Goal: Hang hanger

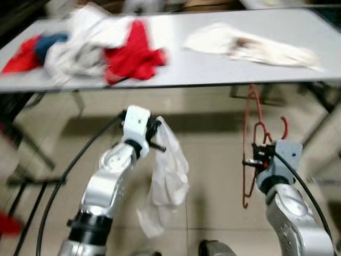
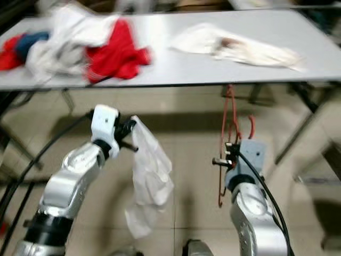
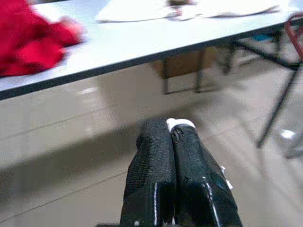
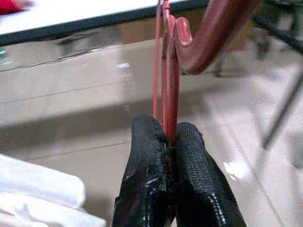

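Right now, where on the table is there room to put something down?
The table is bare in the strip between the red cloth and the cream cloth, and along its near edge under the cream cloth. Its left end is crowded with a heap of white, red and blue clothes.

Your table (image 1: 176, 74) is the landmark ahead.
On it, the heap of clothes (image 1: 85, 45) lies left and a flat cloth (image 1: 250, 45) right. Before its edge, your left gripper (image 1: 157, 140) hangs a garment (image 1: 168, 181); your right gripper (image 1: 250, 161) pinches the hanger (image 1: 251, 133).
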